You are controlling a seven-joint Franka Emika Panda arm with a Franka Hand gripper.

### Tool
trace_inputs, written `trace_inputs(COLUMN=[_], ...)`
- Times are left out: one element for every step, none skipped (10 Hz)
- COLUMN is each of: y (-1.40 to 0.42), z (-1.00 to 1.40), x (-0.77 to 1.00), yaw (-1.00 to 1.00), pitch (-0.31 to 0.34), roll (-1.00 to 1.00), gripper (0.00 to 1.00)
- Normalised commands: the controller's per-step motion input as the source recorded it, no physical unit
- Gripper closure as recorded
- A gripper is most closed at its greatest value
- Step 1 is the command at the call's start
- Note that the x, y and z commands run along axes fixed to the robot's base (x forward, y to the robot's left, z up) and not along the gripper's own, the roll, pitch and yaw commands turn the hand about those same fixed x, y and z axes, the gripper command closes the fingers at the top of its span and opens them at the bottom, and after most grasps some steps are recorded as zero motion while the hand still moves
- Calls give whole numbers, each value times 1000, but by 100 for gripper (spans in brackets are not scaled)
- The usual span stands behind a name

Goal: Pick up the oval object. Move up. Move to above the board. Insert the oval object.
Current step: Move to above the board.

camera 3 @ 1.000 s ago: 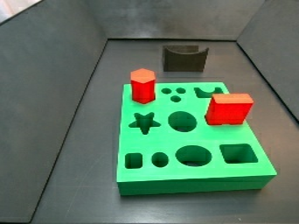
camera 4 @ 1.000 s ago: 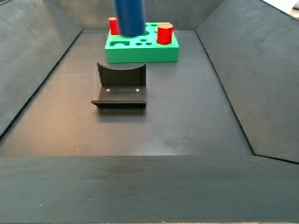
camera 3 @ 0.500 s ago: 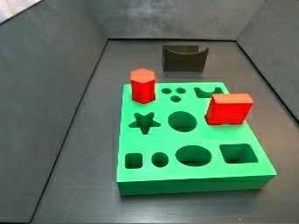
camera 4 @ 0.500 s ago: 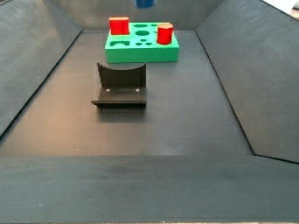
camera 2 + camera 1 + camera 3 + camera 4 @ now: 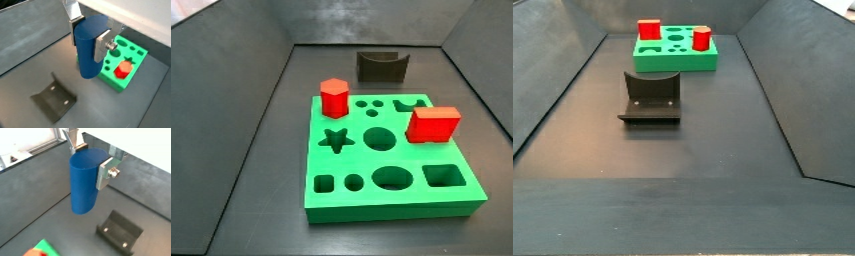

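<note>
My gripper is shut on the oval object, a smooth blue peg that hangs upright between the silver fingers in both wrist views. It is held high above the dark floor. The green board lies below and off to one side of the peg; only a corner of it shows in a wrist view. In both side views the board is in full view, but the gripper and the peg are out of frame.
A red hexagonal prism and a red cube stand on the board. The dark fixture stands on the floor near the board, almost under the peg. Sloped grey walls enclose the floor.
The blue peg showed over the board at the top of a side view one second ago. It has moved sideways out of that view since. The board and red pieces have not moved.
</note>
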Motion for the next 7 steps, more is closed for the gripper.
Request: trace_inputs(y=[-1000,-1000,-1000,-1000,-1000,-1000,-1000], z=[42,43,41,41,42,44,47], x=[-207,-211,-213,-218,-221,-224,-226], yaw=[5,7,7,4,8,7,8], pitch=[-42,-40,-37,-30,-25,-19,-13], roll=[43,39,32,22,14,7,3], gripper=[100,100,100,100,100,100,100])
